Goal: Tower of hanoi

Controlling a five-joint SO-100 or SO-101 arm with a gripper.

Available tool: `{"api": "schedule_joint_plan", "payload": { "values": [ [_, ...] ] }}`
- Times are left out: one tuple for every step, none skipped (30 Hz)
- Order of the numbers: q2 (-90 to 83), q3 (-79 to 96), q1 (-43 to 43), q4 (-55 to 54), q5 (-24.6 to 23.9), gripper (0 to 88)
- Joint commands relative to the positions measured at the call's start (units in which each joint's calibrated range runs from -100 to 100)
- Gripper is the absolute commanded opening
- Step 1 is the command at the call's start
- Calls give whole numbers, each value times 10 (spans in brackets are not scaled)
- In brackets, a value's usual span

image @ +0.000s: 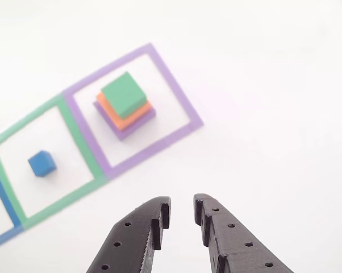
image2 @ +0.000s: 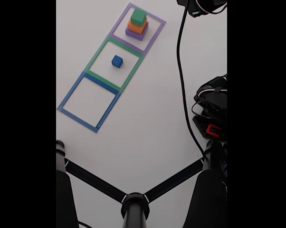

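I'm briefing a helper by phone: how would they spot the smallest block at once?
Find the row of three taped square outlines on the white table. The middle outline, green tape, holds one small matte blue foam cube alone. The other blocks sit stacked in the purple outline beside it.

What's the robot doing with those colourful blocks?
It's playing a stacking puzzle, the tower of hanoi. The small blue cube sits alone inside the green tape square. The green block sits on the orange block, which sits on the purple block, all inside the purple tape square. The blue tape square holds nothing. The gripper is open over the white table, holding nothing.
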Motion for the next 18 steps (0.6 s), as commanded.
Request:
{"api": "schedule_joint_plan", "payload": {
  "values": [
    [39,-75,21,39,0,1],
    [39,-75,26,44,0,1],
    [41,-73,28,46,0,1],
    [41,-69,28,46,0,2],
    [42,-68,29,49,0,4],
    [44,-68,28,50,0,8],
    [49,-72,24,50,0,10],
    [54,-76,23,54,0,14],
    [62,-82,19,58,0,21],
    [71,-92,12,60,0,34],
    [78,-103,2,62,0,41],
    [84,-114,-8,63,0,31],
    [88,-122,-20,64,0,16],
    [90,-126,-29,66,0,2],
    [90,-125,-36,66,0,2],
    [90,-121,-37,66,0,11],
    [90,-116,-38,66,0,72],
    [90,-116,-40,64,0,116]
  ]
}}
